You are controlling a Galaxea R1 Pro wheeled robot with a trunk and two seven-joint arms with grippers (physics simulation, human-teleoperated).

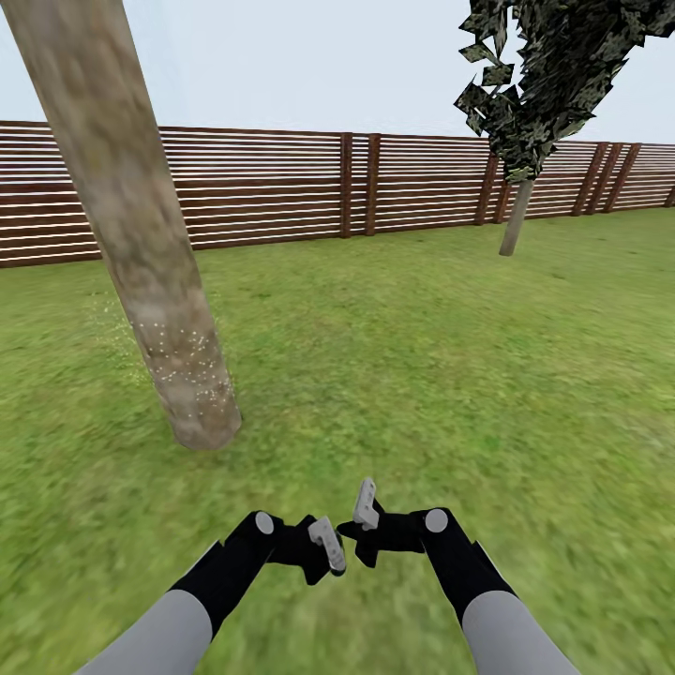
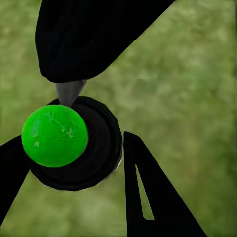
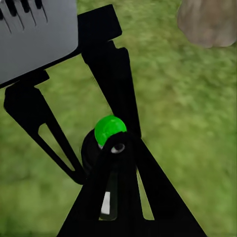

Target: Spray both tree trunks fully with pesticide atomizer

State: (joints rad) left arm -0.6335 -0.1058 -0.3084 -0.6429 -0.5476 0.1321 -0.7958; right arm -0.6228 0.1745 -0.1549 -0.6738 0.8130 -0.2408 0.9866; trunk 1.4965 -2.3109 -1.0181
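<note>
A thick pale mottled tree trunk (image 1: pixel 141 234) leans at the left of the lawn, with fine white specks on its lower part (image 1: pixel 187 370). Its base (image 3: pixel 207 22) also appears in the right wrist view. My two grippers meet low in the head view, a short way in front of the trunk. My left gripper (image 1: pixel 330 555) (image 2: pixel 74 140) is shut on the pesticide atomizer (image 2: pixel 98 148), a dark round body with a bright green ball (image 3: pixel 109 128). My right gripper (image 1: pixel 362 546) (image 3: pixel 118 143) has its fingers together, tips touching the atomizer beside the green ball.
A brown slat fence (image 1: pixel 281 187) bounds the lawn at the back. A thin-trunked dark-leaved tree (image 1: pixel 516 220) stands at the back right. Open grass (image 1: pixel 450 375) stretches ahead and to the right.
</note>
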